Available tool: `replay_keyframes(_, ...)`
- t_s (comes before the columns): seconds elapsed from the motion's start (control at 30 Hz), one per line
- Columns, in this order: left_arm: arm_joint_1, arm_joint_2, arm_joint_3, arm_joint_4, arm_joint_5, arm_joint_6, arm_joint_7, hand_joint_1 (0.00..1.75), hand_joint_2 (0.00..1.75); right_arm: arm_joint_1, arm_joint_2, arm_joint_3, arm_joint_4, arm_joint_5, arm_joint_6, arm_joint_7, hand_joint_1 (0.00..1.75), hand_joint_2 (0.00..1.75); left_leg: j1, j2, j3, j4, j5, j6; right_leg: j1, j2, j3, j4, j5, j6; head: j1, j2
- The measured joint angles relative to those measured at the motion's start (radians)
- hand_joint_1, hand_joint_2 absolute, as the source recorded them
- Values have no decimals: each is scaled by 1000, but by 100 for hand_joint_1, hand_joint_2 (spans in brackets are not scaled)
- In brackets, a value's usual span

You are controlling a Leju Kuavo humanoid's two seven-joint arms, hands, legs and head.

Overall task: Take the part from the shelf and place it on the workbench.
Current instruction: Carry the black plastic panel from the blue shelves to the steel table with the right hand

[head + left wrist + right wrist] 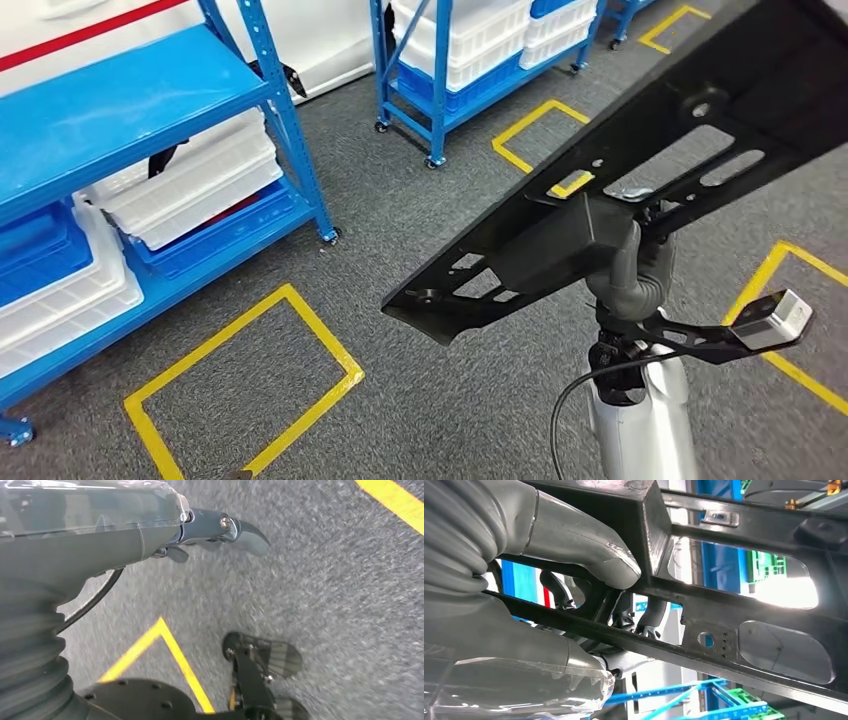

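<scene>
The part (pixel 560 215) is a long black metal bracket with several cutouts, held up over the grey floor and slanting from lower left to upper right in the head view. My right hand (pixel 632 272) grips it from below near its middle. In the right wrist view the grey thumb (pixel 589 550) presses on a boxy rib of the part (pixel 749 610), and the darker fingers (pixel 646 617) curl around a bar behind it. My left hand (pixel 125 535) hangs above the carpet with nothing in it, its dark fingers (pixel 240 530) stretched out.
A blue shelf (pixel 130 100) stacked with white bins (pixel 190 185) stands at the left. A second blue rack on wheels (pixel 440 90) is at the back. Yellow tape rectangles (pixel 250 380) mark the grey carpet, with more tape (pixel 770 280) at the right.
</scene>
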Motion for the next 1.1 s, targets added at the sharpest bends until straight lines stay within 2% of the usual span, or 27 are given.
replay_keyframes(0.07,-2,-1,0,0,-2,0,1,0,175,1,0,0,2,-1,1,0,175,175,0,17,3,-10,3,5,-4,17,-8,-2,6,14,-1,0)
replay_keyframes(0.1,-2,-1,-1,0,-3,0,1,0,175,2,0,0,2,-3,4,0,175,175,1,28,5,-16,8,11,-3,5,-11,2,3,20,0,0)
replay_keyframes(0.13,-2,-1,-1,0,-4,0,1,0,175,1,0,-1,3,-5,8,0,175,175,3,40,7,-22,11,18,-1,-20,-20,21,-10,26,3,0)
replay_keyframes(0.2,-2,-2,-2,0,-5,0,1,0,175,0,0,0,5,-10,18,-1,175,175,2,66,10,-28,15,26,1,-81,-65,117,-65,36,10,0)
replay_keyframes(0.27,0,-2,-3,0,-6,0,2,0,175,1,0,0,11,-15,27,-1,175,175,0,92,10,-27,13,29,-4,-102,-122,235,-112,44,13,0)
replay_keyframes(0.3,0,-2,-4,0,-6,0,2,0,175,2,0,0,14,-17,30,-1,175,175,0,104,10,-27,12,29,-7,-105,-134,260,-112,47,13,0)
replay_keyframes(0.33,-1,-2,-4,0,-6,0,2,0,175,3,0,0,17,-19,33,-1,175,175,0,116,11,-27,11,28,-10,-108,-126,246,-94,49,13,0)
replay_keyframes(0.37,-2,-2,-5,0,-7,0,3,0,175,2,-1,0,20,-21,36,-1,175,175,0,127,13,-26,8,25,-12,-115,-98,195,-63,50,13,0)
replay_keyframes(0.43,-3,-3,-7,0,-8,0,3,0,175,-1,-2,0,21,-26,42,0,175,175,-2,145,16,-22,1,17,-8,-145,-29,62,-14,45,14,0)
replay_keyframes(0.47,-4,-3,-7,0,-10,0,3,0,175,-3,-2,0,21,-28,45,0,175,175,-4,152,17,-20,-2,11,-3,-156,-6,18,-3,39,13,0)
replay_keyframes(0.5,-4,-3,-7,0,-11,1,3,0,175,-5,-2,0,21,-30,48,1,175,175,-7,158,18,-19,-4,6,1,-162,2,-2,-4,32,12,0)
replay_keyframes(0.57,-6,-3,-7,0,-13,1,3,0,175,-6,-3,-1,22,-31,52,3,175,175,-9,172,20,-21,-7,-5,5,-145,0,-4,-4,17,10,0)
replay_keyframes(0.6,-6,-3,-8,0,-14,1,3,0,175,-6,-4,-1,22,-32,53,4,175,175,-7,169,21,-17,-13,-10,4,-137,0,-7,-3,11,11,0)
replay_keyframes(0.63,-7,-3,-8,0,-14,1,3,0,175,-7,-4,-2,22,-33,54,6,175,175,-5,155,15,0,-28,-14,2,-128,1,-10,-1,3,10,0)
replay_keyframes(0.67,-7,-3,-8,0,-14,1,3,0,175,-8,-4,-1,22,-35,57,7,175,175,-3,134,-2,40,-54,-17,0,-119,2,-12,1,-4,9,0)
replay_keyframes(0.73,-5,-3,-8,0,-14,1,3,0,175,-11,-4,-1,24,-45,70,10,175,175,-1,94,-64,174,-121,-19,0,-102,2,-13,2,-12,7,0)
replay_keyframes(0.77,-3,-3,-8,0,-14,1,3,0,175,-11,-3,-1,26,-50,78,12,175,175,-1,87,-96,240,-144,-19,2,-90,2,-12,2,-14,6,0)
replay_keyframes(0.8,-2,-3,-8,0,-14,1,3,0,175,-11,-3,-1,28,-54,84,14,175,175,-1,84,-116,276,-147,-20,3,-77,2,-11,2,-14,6,0)
replay_keyframes(0.83,-1,-3,-8,0,-14,1,4,0,175,-11,-4,-1,29,-57,87,15,175,175,-1,83,-119,275,-130,-19,3,-64,3,-10,2,-14,6,0)
replay_keyframes(0.87,-2,-3,-8,0,-14,1,4,0,175,-11,-4,-1,30,-59,90,16,175,175,-1,79,-103,232,-95,-17,3,-51,3,-8,1,-14,6,0)
replay_keyframes(0.9,-2,-3,-8,0,-14,1,3,0,175,-11,-4,-1,30,-60,91,16,175,175,0,66,-75,163,-54,-13,3,-38,3,-6,1,-13,6,0)
replay_keyframes(0.93,-3,-3,-8,0,-14,1,3,0,175,-11,-4,-1,30,-62,93,16,175,175,1,42,-48,97,-23,-10,3,-27,1,-2,0,-11,7,0)
replay_keyframes(0.97,-3,-2,-8,0,-14,2,3,0,175,-12,-3,-1,30,-62,96,17,175,175,3,22,-26,43,-4,-7,3,-15,-3,2,0,-7,7,0)
replay_keyframes(1.0,-3,-2,-8,0,-14,2,4,0,175,-12,-3,0,30,-63,99,18,175,175,3,5,-15,14,2,-5,1,-5,-9,4,1,-1,7,0)
replay_keyframes(1.03,-3,-2,-8,0,-14,2,5,0,175,-12,-3,0,30,-64,102,19,175,175,2,0,-12,5,-2,-4,-1,6,-14,5,4,6,7,0)
replay_keyframes(1.07,-4,-2,-8,0,-15,2,5,0,175,-11,-3,0,30,-66,104,20,175,175,2,9,-10,1,-1,0,-3,16,-17,2,8,14,7,0)
replay_keyframes(1.1,-4,-3,-8,0,-15,2,6,0,175,-10,-3,0,30,-67,106,21,175,175,2,20,-8,-4,3,6,-4,15,-19,3,8,19,7,0)
